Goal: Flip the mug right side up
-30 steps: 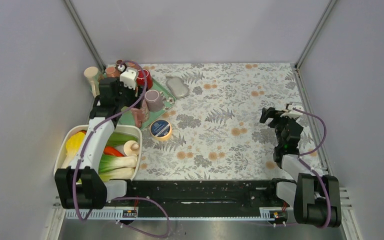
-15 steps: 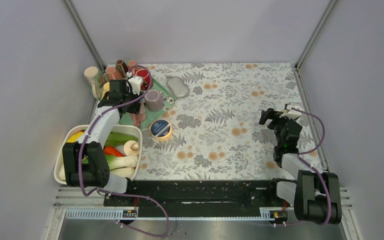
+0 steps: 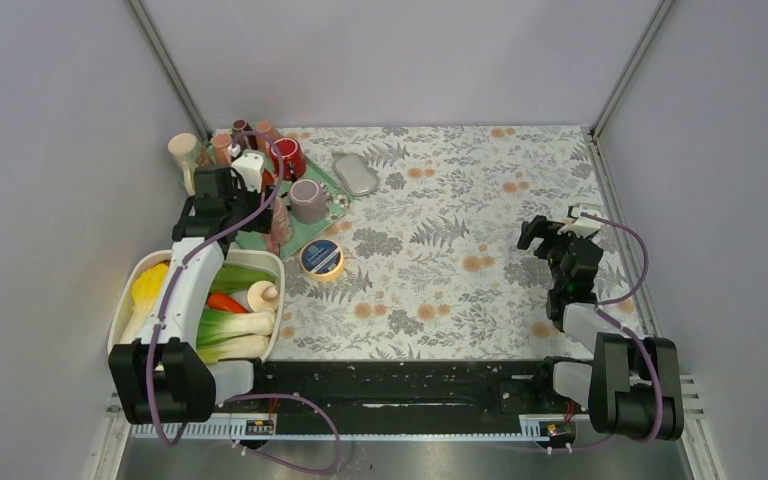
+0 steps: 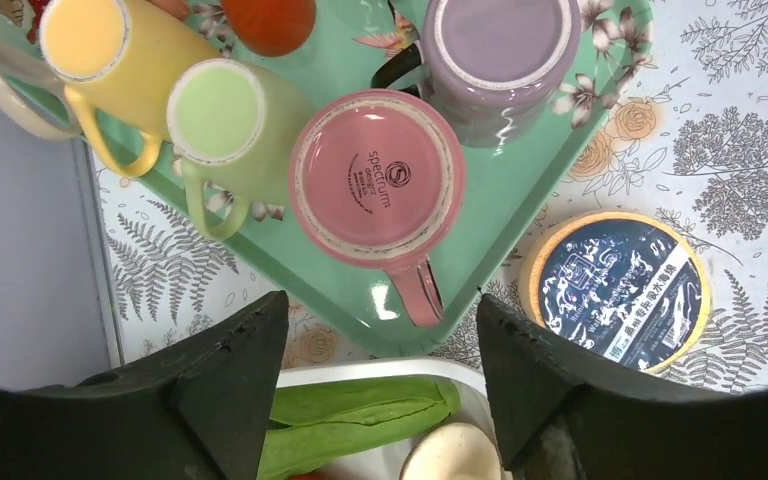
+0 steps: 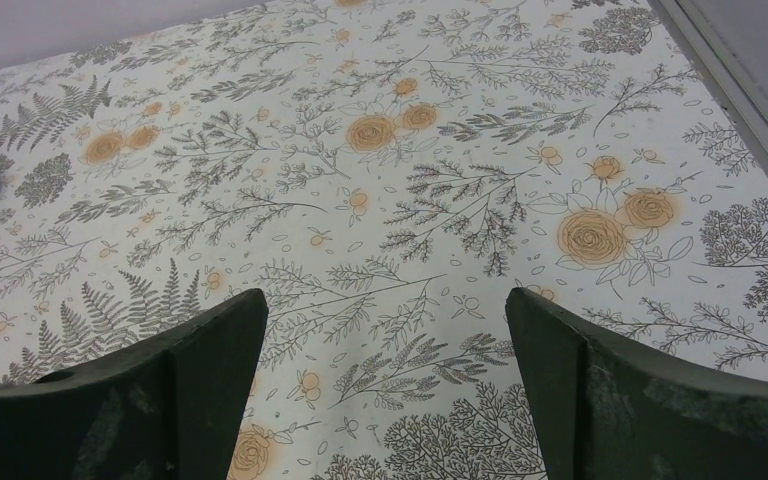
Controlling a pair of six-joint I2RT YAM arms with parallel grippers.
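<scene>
at the far left a white basket [image 3: 118, 330] holds leeks [image 3: 230, 335], a mushroom [image 3: 261, 294], a yellow vegetable [image 3: 150, 285] and something red [image 3: 222, 300]. the left arm reaches up past it to the back left corner, where a green tray [image 4: 520, 190] sits on the floral tablecloth [image 3: 460, 200]. the left gripper [image 4: 375, 315] hangs over the near edge of this tray with its two fingers spread wide and nothing between them but air. the pink mug [image 4: 375, 180] stands upside down on the tray, right under the wrist camera, its base with printed lettering facing up and its handle pointing at the gap between the fingers; neither finger touches it. a yellow mug [image 4: 110, 50] and a green mug [image 4: 225, 115] stand base up to its left, the green one just beside it. a purple mug [image 4: 500, 50], also base up, is close behind it on the right, and a red mug [image 4: 270, 15] shows at the top edge. off the tray, near its corner, lies a round disc [image 4: 615, 290] with a tan rim and a dark blue printed face. further right, a grey oval object [image 3: 356, 173] lies on the cloth. well apart, by the right edge, the right gripper [image 5: 385, 300] hovers over bare cloth, fingers wide apart and empty.
</scene>
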